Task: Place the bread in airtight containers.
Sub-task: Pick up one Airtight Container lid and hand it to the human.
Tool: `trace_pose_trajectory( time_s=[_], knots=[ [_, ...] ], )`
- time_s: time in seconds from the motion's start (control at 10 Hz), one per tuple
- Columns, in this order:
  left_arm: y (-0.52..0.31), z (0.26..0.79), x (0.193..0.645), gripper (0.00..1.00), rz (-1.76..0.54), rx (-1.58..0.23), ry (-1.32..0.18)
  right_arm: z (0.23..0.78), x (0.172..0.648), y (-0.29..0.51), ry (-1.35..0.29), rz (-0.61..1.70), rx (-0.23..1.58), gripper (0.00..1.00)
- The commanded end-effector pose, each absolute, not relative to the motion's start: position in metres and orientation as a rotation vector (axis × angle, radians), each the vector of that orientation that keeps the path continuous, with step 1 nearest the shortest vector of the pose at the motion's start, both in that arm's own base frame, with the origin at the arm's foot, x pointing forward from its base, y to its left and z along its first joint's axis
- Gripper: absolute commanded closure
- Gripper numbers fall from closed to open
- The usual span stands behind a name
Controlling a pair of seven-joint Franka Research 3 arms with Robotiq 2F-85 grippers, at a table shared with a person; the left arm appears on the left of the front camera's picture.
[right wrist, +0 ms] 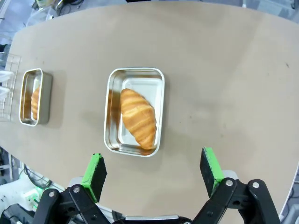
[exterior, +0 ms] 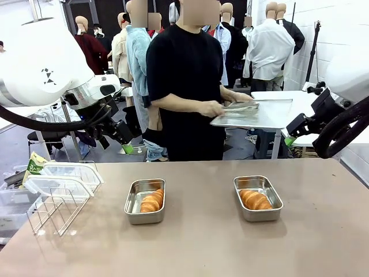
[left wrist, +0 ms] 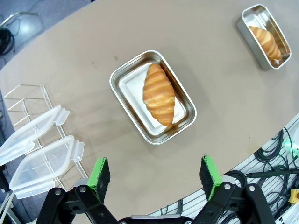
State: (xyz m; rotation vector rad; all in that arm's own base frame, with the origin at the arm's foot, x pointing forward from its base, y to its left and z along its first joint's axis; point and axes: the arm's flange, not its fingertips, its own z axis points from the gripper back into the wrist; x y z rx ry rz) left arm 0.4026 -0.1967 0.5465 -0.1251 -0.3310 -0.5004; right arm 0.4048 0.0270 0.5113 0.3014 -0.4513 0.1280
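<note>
Each croissant (left wrist: 159, 94) lies in a steel tub (left wrist: 128, 93) (lids (left wrist: 44, 163) unfitted, by the rack (left wrist: 18, 105)); likely light, flaky, crushable, best held gently across its thick middle. Left gripper (left wrist: 155, 172) and right gripper (right wrist: 154, 170) hover, jaws apart

Croissants (exterior: 152, 201) inside open steel tubs (exterior: 144, 218)

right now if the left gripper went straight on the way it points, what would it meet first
Likely the croissant in the steel container centred ahead of the open left gripper; nothing shows between, though depth is unclear.
</note>
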Motion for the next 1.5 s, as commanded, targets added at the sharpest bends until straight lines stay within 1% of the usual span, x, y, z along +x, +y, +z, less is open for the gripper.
trace_pose_trajectory(
  time_s=[0.0,0.1,1.3,1.4],
  knots=[
    [-0.195,0.547,0.402,0.00,-0.503,-0.117,-0.332,0.507,0.408,0.022,-0.434,0.147,0.345,0.00],
    [-0.195,0.547,0.402,0.00,-0.503,-0.117,-0.332,0.511,0.405,0.027,-0.451,0.128,0.301,0.00],
    [-0.197,0.546,0.403,0.00,-0.500,-0.125,-0.331,0.511,0.405,0.027,-0.451,0.128,0.301,0.00],
    [-0.174,0.545,0.403,0.00,-0.879,-0.158,-0.228,0.511,0.405,0.027,-0.451,0.128,0.301,0.00]
  ],
)
